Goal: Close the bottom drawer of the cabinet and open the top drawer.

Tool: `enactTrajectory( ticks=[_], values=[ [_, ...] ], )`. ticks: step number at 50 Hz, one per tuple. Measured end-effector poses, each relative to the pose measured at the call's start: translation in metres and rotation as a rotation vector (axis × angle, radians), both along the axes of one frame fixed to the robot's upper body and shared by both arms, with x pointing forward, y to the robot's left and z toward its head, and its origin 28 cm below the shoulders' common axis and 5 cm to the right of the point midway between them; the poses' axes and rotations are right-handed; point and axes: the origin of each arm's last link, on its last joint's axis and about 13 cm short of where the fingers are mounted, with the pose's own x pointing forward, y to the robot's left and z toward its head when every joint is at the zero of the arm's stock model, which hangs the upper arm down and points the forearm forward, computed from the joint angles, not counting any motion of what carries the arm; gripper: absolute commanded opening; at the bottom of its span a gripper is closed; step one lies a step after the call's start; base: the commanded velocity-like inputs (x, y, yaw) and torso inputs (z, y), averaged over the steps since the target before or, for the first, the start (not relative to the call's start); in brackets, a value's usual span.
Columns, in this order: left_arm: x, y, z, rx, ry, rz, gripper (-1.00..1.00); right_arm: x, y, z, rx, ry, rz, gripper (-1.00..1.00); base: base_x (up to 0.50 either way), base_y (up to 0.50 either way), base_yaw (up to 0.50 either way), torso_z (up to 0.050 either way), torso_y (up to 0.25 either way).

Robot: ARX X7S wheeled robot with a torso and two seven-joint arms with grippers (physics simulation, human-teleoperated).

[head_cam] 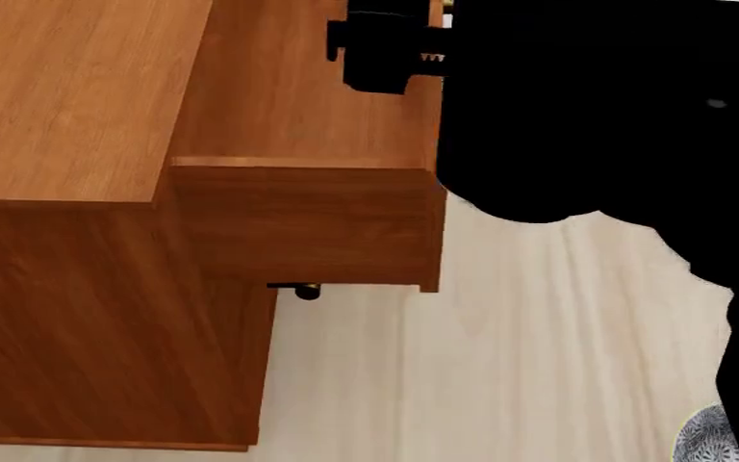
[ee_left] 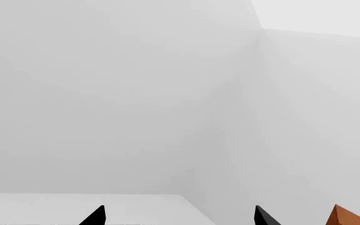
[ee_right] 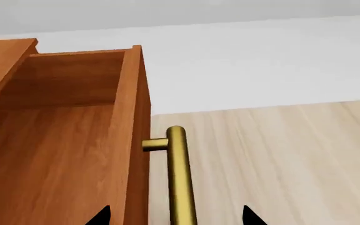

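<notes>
The reddish-brown cabinet fills the left of the head view. Its top drawer stands pulled out to the right, and its inside looks empty in the right wrist view. The drawer's brass bar handle lies between the wide-apart fingertips of my right gripper, which is open astride the drawer's front panel and handle. That gripper shows black at the drawer's far end in the head view. My left gripper is open and empty, facing white walls. The bottom drawer is hidden under the open one.
A small handle end of a lower drawer pokes out beneath the top drawer. Pale plank floor lies right of the cabinet. A grey patterned object sits at the bottom right. An orange-brown corner shows beside the left fingertips.
</notes>
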Motion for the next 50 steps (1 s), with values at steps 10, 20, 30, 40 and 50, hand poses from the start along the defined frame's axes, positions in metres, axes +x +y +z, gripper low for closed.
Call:
enactTrajectory(
  ticks=[10, 20, 30, 40, 50],
  values=[
    [0.0, 0.0, -0.004, -0.002, 0.001, 0.0, 1.0, 0.004, -0.014, -0.001, -0.132, -0.017, -0.138, 1.0, 0.0, 0.0, 0.0, 0.0, -0.008],
    [0.0, 0.0, -0.002, -0.004, 0.002, 0.002, 1.0, 0.008, -0.033, 0.0, -0.215, -0.009, -0.275, 1.0, 0.0, 0.0, 0.0, 0.0, -0.009],
    [0.0, 0.0, 0.0, -0.006, 0.002, 0.005, 1.0, 0.009, -0.041, 0.003, -0.196, 0.004, -0.272, 1.0, 0.0, 0.0, 0.0, 0.0, -0.005],
    [0.0, 0.0, 0.002, -0.004, 0.002, 0.006, 1.0, 0.014, -0.06, 0.008, -0.144, 0.039, -0.343, 1.0, 0.0, 0.0, 0.0, 0.0, -0.006],
    [0.0, 0.0, 0.003, -0.002, 0.003, 0.006, 1.0, 0.007, -0.074, 0.011, -0.101, 0.076, -0.345, 1.0, 0.0, 0.0, 0.0, 0.0, -0.002]
  ],
)
